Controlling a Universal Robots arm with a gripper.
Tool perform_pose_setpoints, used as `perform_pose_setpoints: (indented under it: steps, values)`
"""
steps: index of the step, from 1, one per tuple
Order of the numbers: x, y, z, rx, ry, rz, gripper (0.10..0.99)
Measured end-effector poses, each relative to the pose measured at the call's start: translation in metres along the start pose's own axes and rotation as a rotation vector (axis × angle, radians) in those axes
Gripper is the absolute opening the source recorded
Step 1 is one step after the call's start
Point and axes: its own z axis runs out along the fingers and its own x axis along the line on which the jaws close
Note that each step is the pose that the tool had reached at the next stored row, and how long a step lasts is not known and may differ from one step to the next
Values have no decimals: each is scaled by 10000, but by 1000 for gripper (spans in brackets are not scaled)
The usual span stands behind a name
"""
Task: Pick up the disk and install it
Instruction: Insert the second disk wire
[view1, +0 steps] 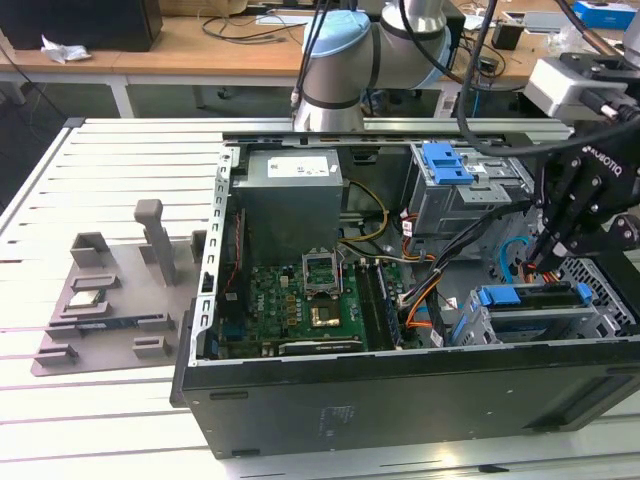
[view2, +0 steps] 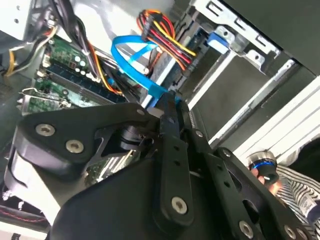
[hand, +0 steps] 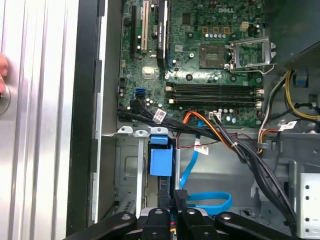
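Exterior view: one gripper (view1: 533, 262) above one disk (view1: 530, 297) in the bay.

The exterior view looks down from high up and far back at the whole open computer case (view1: 400, 330). Both wrist views sit close inside it and share the gripper (hand: 172, 200) and the blue flat cable (view2: 132, 67)
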Motion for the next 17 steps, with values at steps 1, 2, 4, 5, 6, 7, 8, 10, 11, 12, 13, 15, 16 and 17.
perform_pose_setpoints:
  steps: [1,2,4,5,6,7,8,10,11,12,13,15,16,17]
  values:
    - [0,-6,17,-1,1,7,157]
    - [-1,-24,43,0,0,9,157]
    - [1,-45,68,-1,6,9,157]
    - [6,-46,75,-1,9,9,157]
    - [15,-47,94,-1,11,9,157]
    - [17,-49,120,-1,12,8,157]
    - [17,-49,139,-1,12,9,157]
    - [16,-51,165,-1,19,9,157]
    - [17,-52,175,-2,29,10,157]
    - [17,-52,181,-2,47,12,157]
    - [17,-53,188,-3,73,14,157]
    - [17,-59,190,-5,131,17,157]
    - [19,-59,191,-7,178,21,157]
    - [22,-60,190,-7,199,22,157]
